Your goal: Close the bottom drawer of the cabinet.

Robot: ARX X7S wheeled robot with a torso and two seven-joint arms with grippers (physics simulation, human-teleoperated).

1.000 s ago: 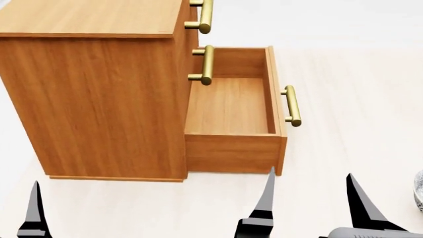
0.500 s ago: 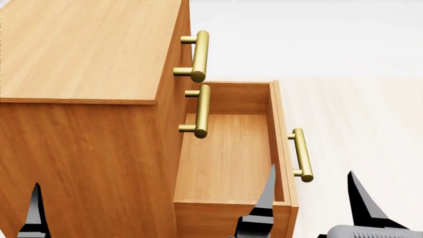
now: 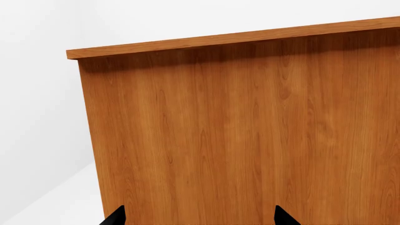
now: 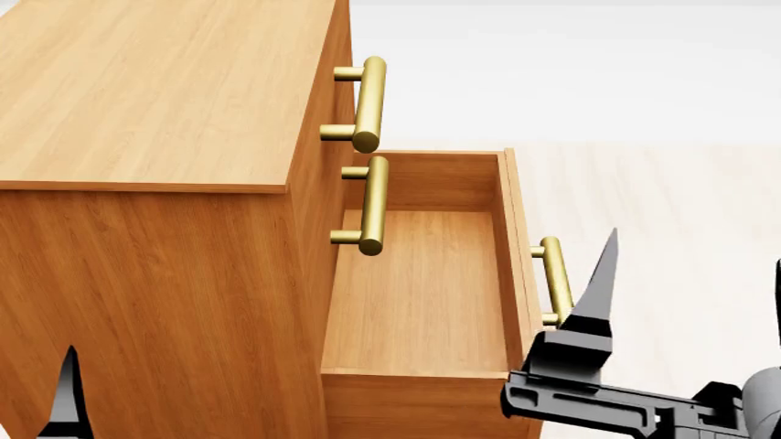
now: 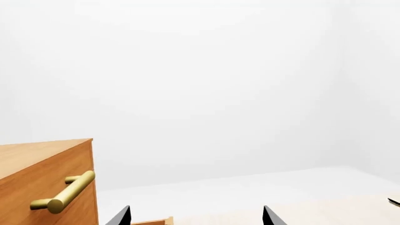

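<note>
While the bottom drawer [image 4: 422, 293] stands pulled far out of the cabinet [image 4: 159, 101], its box bare and its brass bar handle [image 4: 557, 279] facing away from the cabinet's front, I judge the step in hand to be the approach: nothing of mine touches the drawer front yet. In the head view my right gripper [image 4: 683, 283] rides just beside the handle, on the outer side of the front panel; one dark finger rises next to the bar and the other shows only at the picture's edge, so the jaws stand wide apart and hold nothing. My next move, as I judge it, calls for bringing that hand flat against the plain front, near the handle, and pushing straight toward the cabinet so the box slides in without skewing.

My left gripper [image 3: 198, 216] also stands spread, two fingertips apart and facing the cabinet's side panel, which fills the left wrist view. That view shows no drawer at all. My right wrist camera looks past the drawer: it catches an upper handle [image 5: 64, 193] and pale floor, not the bottom handle. Only the head view shows how far the drawer is out.
</note>
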